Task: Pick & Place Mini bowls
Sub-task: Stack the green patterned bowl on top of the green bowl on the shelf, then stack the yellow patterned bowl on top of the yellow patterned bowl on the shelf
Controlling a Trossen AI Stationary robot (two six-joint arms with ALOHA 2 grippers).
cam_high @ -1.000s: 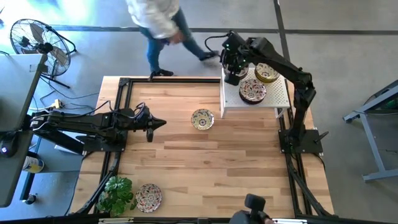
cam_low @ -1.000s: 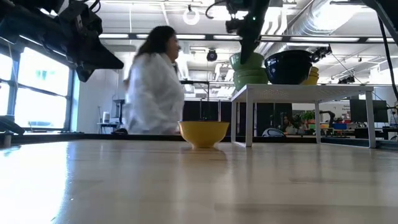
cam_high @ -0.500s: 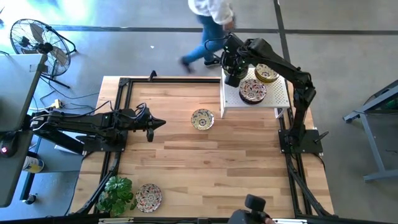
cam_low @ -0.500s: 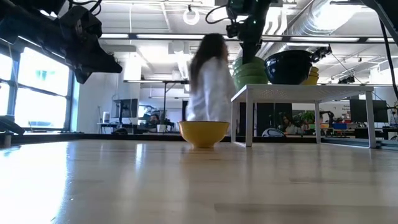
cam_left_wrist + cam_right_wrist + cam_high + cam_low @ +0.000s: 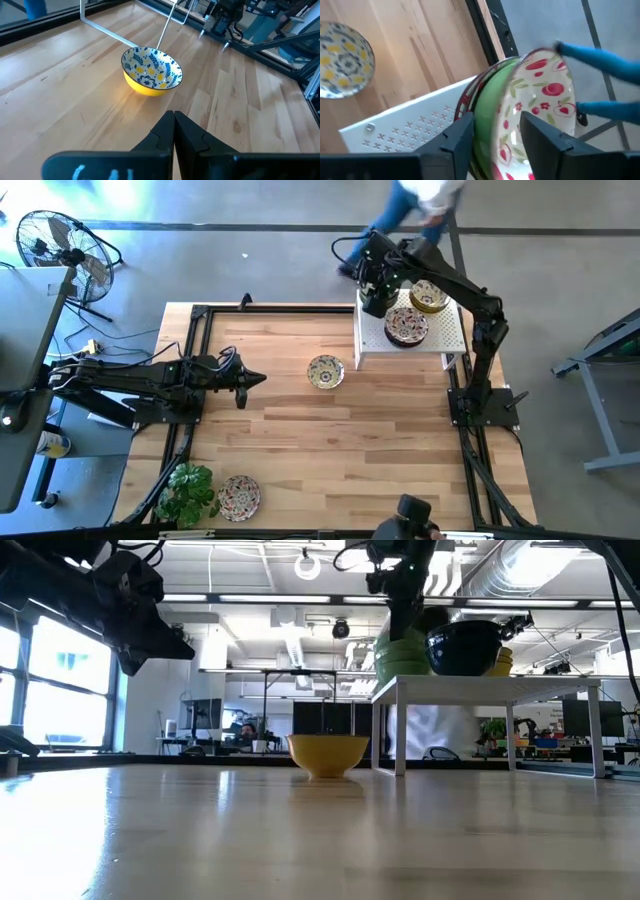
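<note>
Green-sided bowl (image 5: 520, 110), red-flowered cream inside, apparently tilted; right hand (image 5: 495, 132) fingers straddle rim, parted.

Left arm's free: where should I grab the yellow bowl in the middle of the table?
Take the yellow bowl by its rim, coming down from above with one finger inside and one outside. It sits upright and open on the table, walls flaring, nothing touching it. The side facing the left tool looks easiest; that tool is shut now.

Both arms are matte black, built from chunky jointed segments with thin black cables looping along them. The left tool (image 5: 174, 131) ends in two flat, angular black fingers; the right tool (image 5: 495, 135) has matching dark, blocky fingers.
</note>
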